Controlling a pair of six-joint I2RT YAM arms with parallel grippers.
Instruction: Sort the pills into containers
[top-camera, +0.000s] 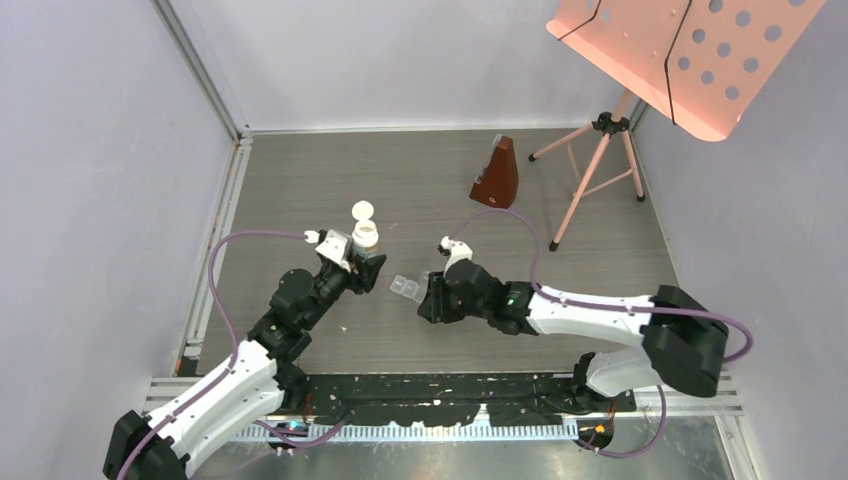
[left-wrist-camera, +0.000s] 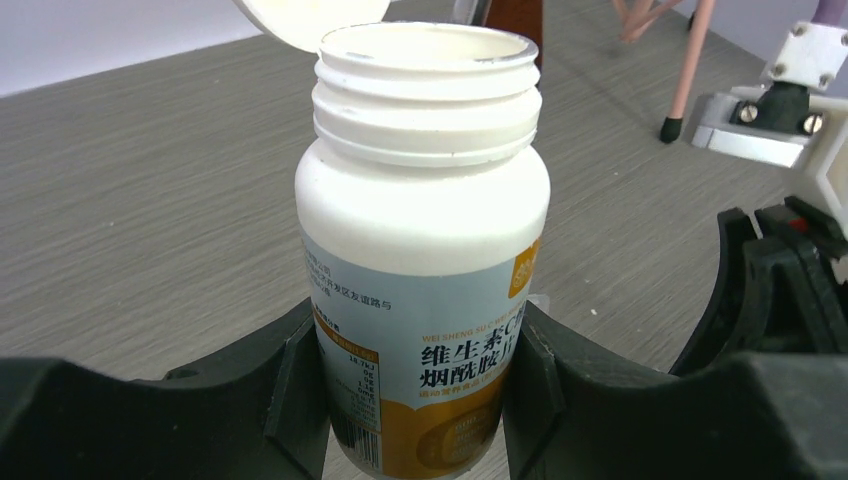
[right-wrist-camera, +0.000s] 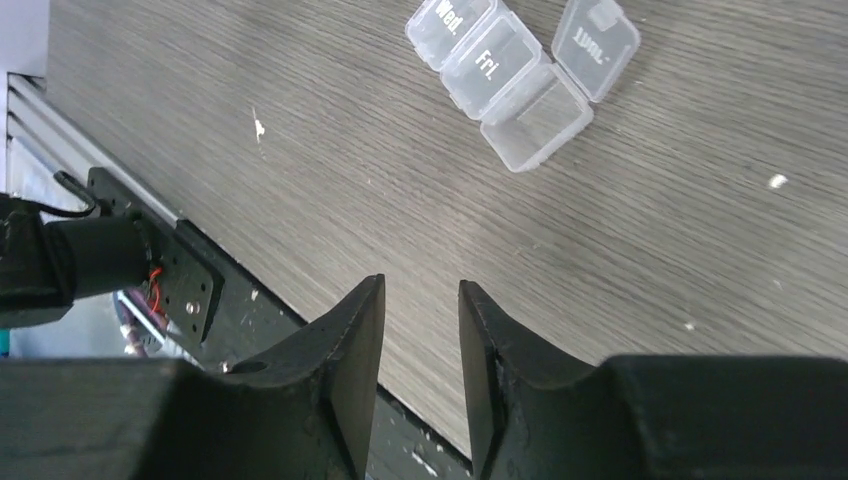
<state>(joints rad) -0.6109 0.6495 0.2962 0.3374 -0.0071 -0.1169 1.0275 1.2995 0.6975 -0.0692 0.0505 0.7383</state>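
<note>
Right up against the left wrist lens is the left gripper (left-wrist-camera: 415, 350). Its two chunky matte black fingers (left-wrist-camera: 250, 400) are clamped on either side of the bottle (left-wrist-camera: 425, 230), which stands upright between them. The bottle is smooth white plastic, round, with a ribbed screw neck and an open mouth. Its cap (left-wrist-camera: 310, 12) hangs back at the top edge. A glossy label in pale blue and orange carries printed characters. This angle hides what is inside.

Over to the right wrist, and here's the right gripper (right-wrist-camera: 420, 340), with the same curved black fingers. The gap between them is narrow and has nothing in it. It hangs over the grey wood-grain table (right-wrist-camera: 300, 150). Ahead, well apart from the tips, lies the pill box (right-wrist-camera: 490, 70), a clear plastic strip of three square cells. Two lids are down, lettered Wed. and Fri. The third cell (right-wrist-camera: 535, 125) is open with its lid (right-wrist-camera: 597, 45) tipped up, and the table's grain shows straight through it.

From above, the pill box sits between the two grippers, just beside the right one. Farther back stand a brown pyramid-shaped metronome (top-camera: 497, 175) and a pink perforated music stand (top-camera: 690, 50) on thin tripod legs.
</note>
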